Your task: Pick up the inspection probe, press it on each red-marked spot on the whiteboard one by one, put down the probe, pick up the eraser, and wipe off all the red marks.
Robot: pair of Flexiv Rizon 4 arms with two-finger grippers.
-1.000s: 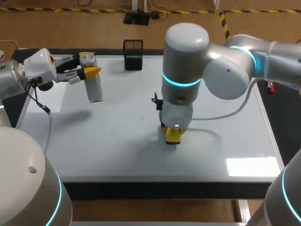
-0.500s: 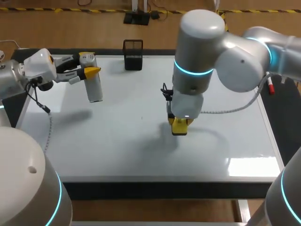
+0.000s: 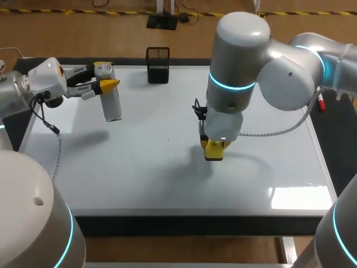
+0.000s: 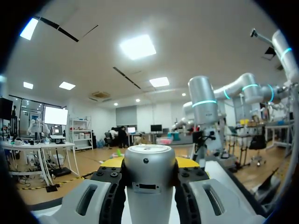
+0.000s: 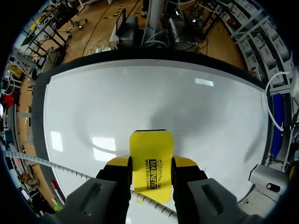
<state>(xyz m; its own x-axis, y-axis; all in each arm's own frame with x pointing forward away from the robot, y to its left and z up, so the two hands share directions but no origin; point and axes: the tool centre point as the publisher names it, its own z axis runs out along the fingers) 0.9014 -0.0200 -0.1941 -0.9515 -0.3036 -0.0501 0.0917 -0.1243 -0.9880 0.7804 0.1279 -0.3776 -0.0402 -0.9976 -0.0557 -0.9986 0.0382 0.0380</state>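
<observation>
The inspection probe [image 3: 113, 103], a silver-grey cylinder, hangs over the back left of the whiteboard [image 3: 134, 173]. My left gripper [image 3: 105, 75] is shut on its upper part. In the left wrist view the probe [image 4: 149, 186] fills the gap between the left gripper's [image 4: 149, 162] fingers. The yellow eraser [image 3: 213, 151] is held above the board near its middle, with my right gripper [image 3: 215, 146] shut on it from above. The right wrist view shows the eraser [image 5: 150, 151] clamped in the right gripper [image 5: 150, 169], clear of the white surface. No red marks show on the board.
A black mesh holder [image 3: 158, 65] stands at the board's back edge. A grey cable [image 3: 268, 134] loops from my right arm over the board's right half. A red-capped item [image 3: 321, 104] lies by the right edge.
My right arm has carried the eraser up, to the right and slightly back above the board, mostly in the first half second. The left arm and probe have stayed still.
</observation>
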